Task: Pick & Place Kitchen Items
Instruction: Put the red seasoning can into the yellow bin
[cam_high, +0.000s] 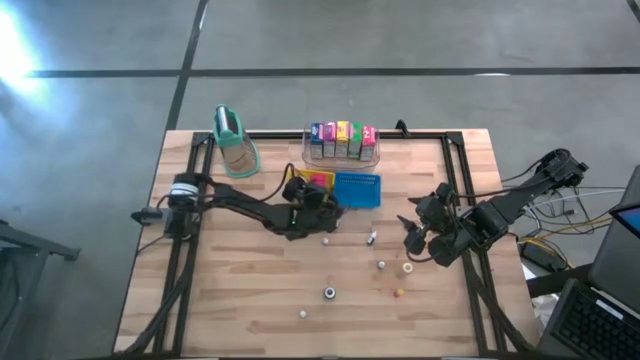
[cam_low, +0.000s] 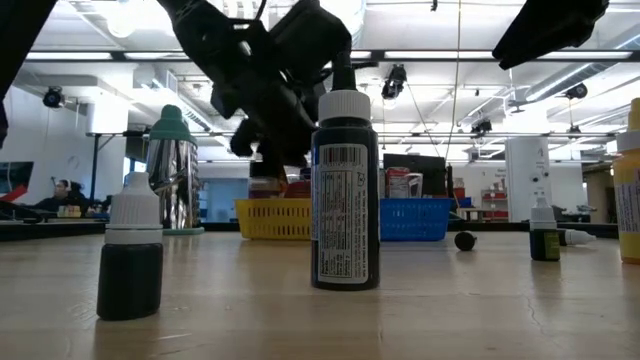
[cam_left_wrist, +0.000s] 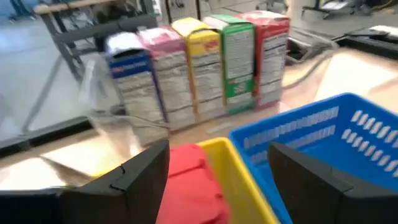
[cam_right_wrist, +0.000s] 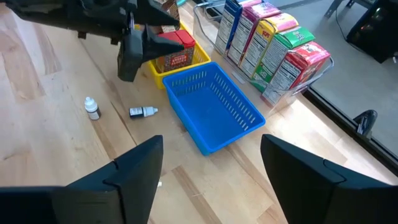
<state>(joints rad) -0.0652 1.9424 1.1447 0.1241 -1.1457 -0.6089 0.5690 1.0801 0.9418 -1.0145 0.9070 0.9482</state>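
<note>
Several colourful cartons (cam_left_wrist: 199, 68) stand upright in a row inside a clear bin (cam_high: 375, 155) at the table's far edge. In front of it, a red pack (cam_right_wrist: 177, 56) lies in a yellow tray (cam_left_wrist: 239, 186), and a blue tray (cam_right_wrist: 211, 109) sits beside that on the right. My left gripper (cam_left_wrist: 217, 180) hovers open just above the yellow tray, with the red pack below its fingers. My right gripper (cam_right_wrist: 211, 180) hangs open above the table to the right of the blue tray. Small bottles (cam_high: 370, 238) lie scattered on the wood.
A tall tan container with a teal top (cam_high: 232, 140) stands at the far left. Small dark bottles with white caps (cam_low: 345, 190) and tiny pieces (cam_high: 328, 292) dot the table's near half. Black frame rails (cam_high: 455, 170) run along the table's sides.
</note>
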